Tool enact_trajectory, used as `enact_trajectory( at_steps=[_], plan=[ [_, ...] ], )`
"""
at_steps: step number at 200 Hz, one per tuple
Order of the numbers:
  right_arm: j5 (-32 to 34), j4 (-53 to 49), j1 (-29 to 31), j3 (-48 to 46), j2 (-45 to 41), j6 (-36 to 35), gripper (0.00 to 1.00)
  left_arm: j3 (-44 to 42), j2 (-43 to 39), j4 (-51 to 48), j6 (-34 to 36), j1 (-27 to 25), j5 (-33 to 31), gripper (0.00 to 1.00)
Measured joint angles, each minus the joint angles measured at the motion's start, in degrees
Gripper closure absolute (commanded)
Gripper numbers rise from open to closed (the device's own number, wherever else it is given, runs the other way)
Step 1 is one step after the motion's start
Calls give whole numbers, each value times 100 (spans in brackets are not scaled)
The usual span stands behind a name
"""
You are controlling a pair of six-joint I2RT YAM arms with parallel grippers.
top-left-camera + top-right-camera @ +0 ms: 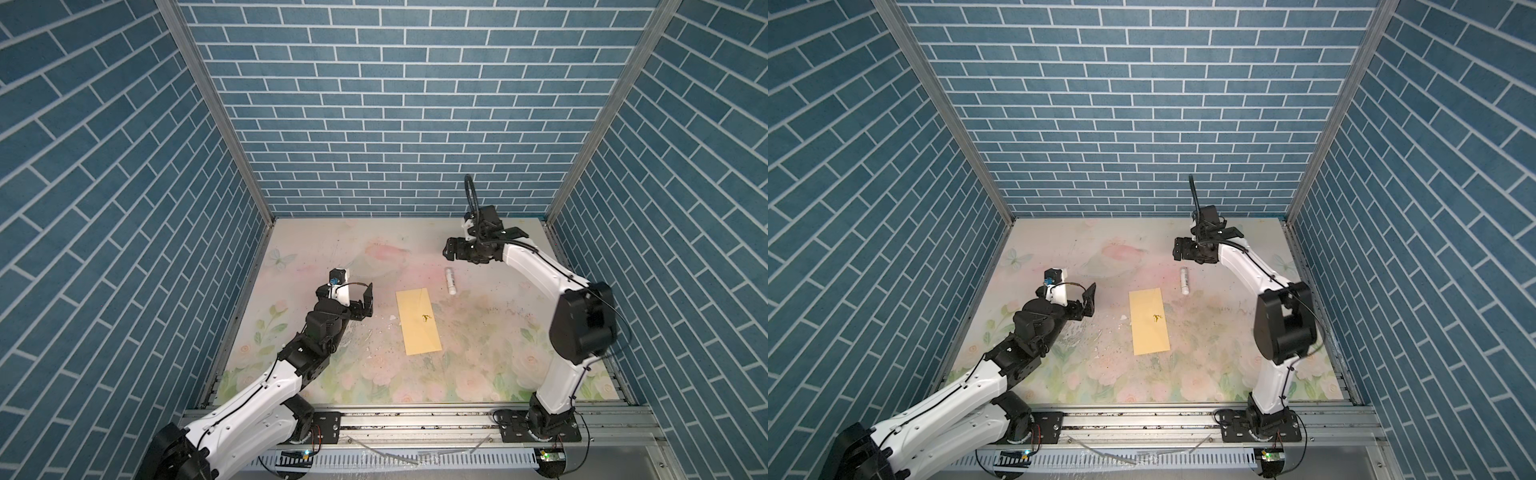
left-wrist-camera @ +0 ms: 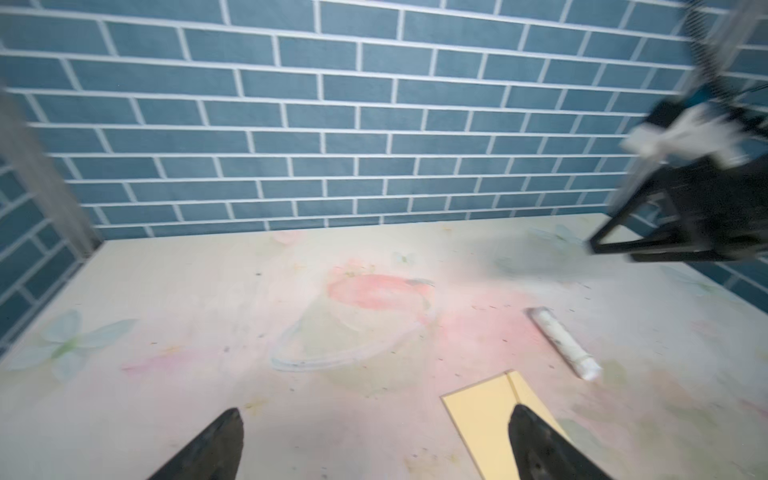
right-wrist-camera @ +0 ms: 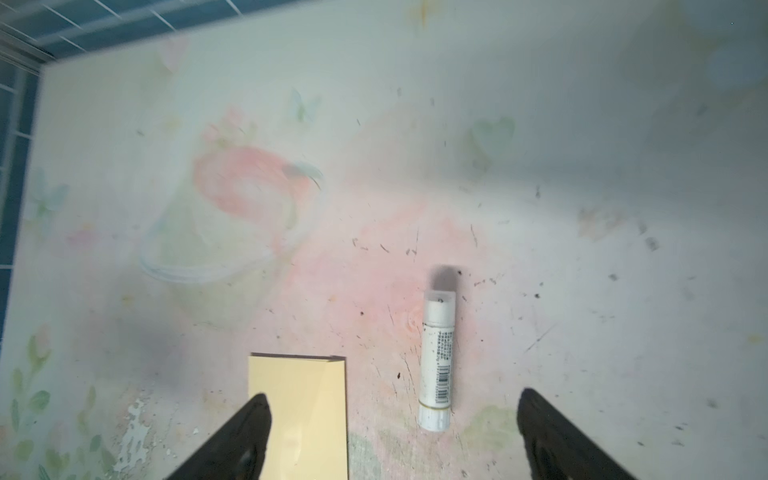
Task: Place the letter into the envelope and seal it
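Setting: blue brick-pattern walls (image 1: 374, 104) close in three sides of a pale worktop (image 1: 332, 249) printed with faded flowers and butterflies and marked with dark scuffs and specks.
Left hand: the left hand (image 1: 365, 305) (image 1: 1088, 303) is over the left-middle of the worktop, pointing toward the back wall. Its jaws are spread wide and hold nothing. In the left wrist view (image 2: 376, 415) one dark finger (image 2: 536, 440) overlaps the envelope's corner. Both top views show the hand apart from the envelope, to its left.
Envelope: the envelope (image 1: 417, 322) (image 1: 1149, 322) lies flat near the middle of the worktop, its long side running front to back with a slight tilt. A small dark mark (image 1: 426, 318) sits on its upper face. Nothing grips it. Its far end shows in both wrist views (image 2: 482, 411) (image 3: 299, 399), with a crease near one corner.
Glue stick: a white glue stick (image 1: 450, 280) (image 1: 1184, 281) lies on its side just beyond and to the right of the envelope's far end, near it but not touching. A barcode label shows in the right wrist view (image 3: 437, 357).
Right hand: the right hand (image 1: 451, 249) (image 1: 1179, 249) hangs above the worktop just behind the glue stick, toward the back wall. Its jaws stand wide apart and empty (image 3: 395, 397), with the stick and the envelope's end showing between its fingers (image 3: 540, 419). It is blurred in the left wrist view.
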Motion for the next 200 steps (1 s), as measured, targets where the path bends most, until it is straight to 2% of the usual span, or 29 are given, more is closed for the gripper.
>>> enact_trajectory(
  at_steps=[42,78,105,125,158,200],
  plan=[
    [911,1204,-33,-1884,-2173,-533,1,-59,101,153,555,723,-505,0],
    [1998,2330,-195,-3842,-3042,-833,1,-549,177,638,927,1342,-654,0],
    [2863,3141,-533,-4924,-3136,-979,2,-997,461,1158,1078,1749,-640,0],
    [3259,3554,-844,-5324,-3014,-1040,4,-1198,809,1547,1163,1950,-573,0],
    [3528,4662,-1174,-5552,-2660,-1309,5,-1283,1602,2461,1305,2122,-404,0],
    [3447,6061,-1493,-5965,-1757,-1596,6,-1309,2282,3222,1434,2304,-92,0]
  ],
)
